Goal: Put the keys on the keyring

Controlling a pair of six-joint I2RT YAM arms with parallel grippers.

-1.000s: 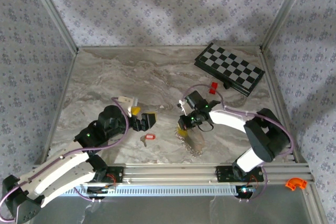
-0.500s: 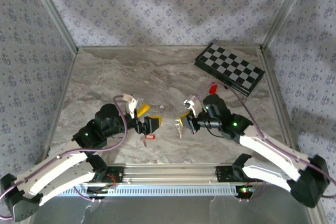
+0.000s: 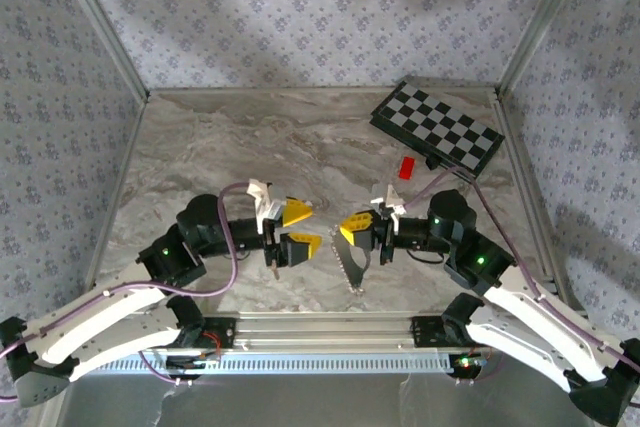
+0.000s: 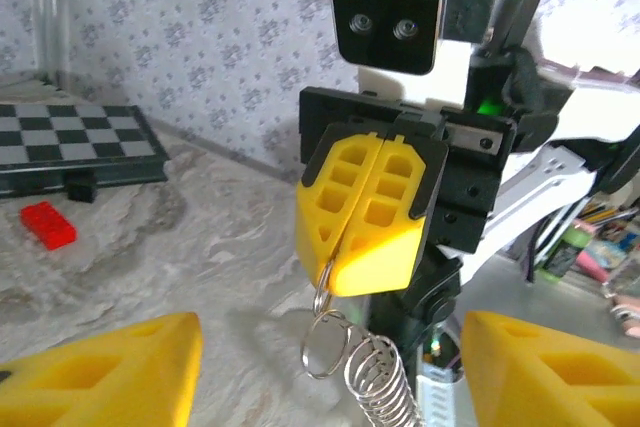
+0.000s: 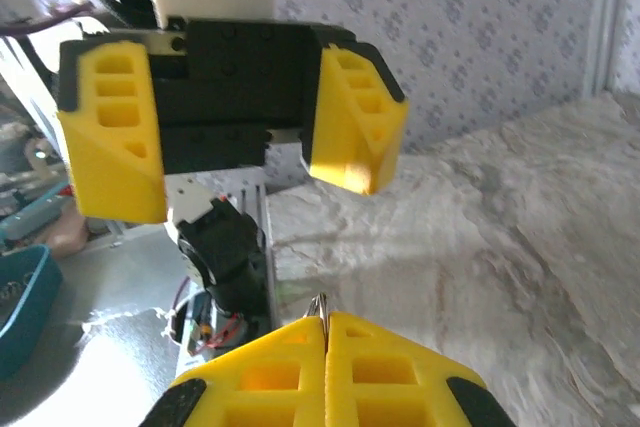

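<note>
My right gripper [image 3: 352,230] is shut on the metal keyring [image 4: 325,342]. The ring hangs below its yellow fingers [image 4: 370,217], and a coiled spring [image 4: 380,382] trails down from it in the air. In the right wrist view a thin sliver of keyring [image 5: 320,305] shows at the closed tips of the right gripper [image 5: 322,322]. My left gripper [image 3: 297,228] faces it from the left, open and holding nothing. The ring hangs between and beyond the left gripper's [image 4: 325,367] fingers. A key [image 3: 272,269] lies on the table just below the left gripper, partly hidden.
A folded chessboard [image 3: 437,132] lies at the back right with a small red brick [image 3: 406,167] in front of it. Patterned walls close in the marble table [image 3: 200,157]. The metal rail with the arm bases [image 3: 330,332] runs along the near edge.
My left gripper moved right toward the right gripper and its jaws narrowed. The right arm swung its elbow out to the right and now holds the keyring up facing the left gripper.
</note>
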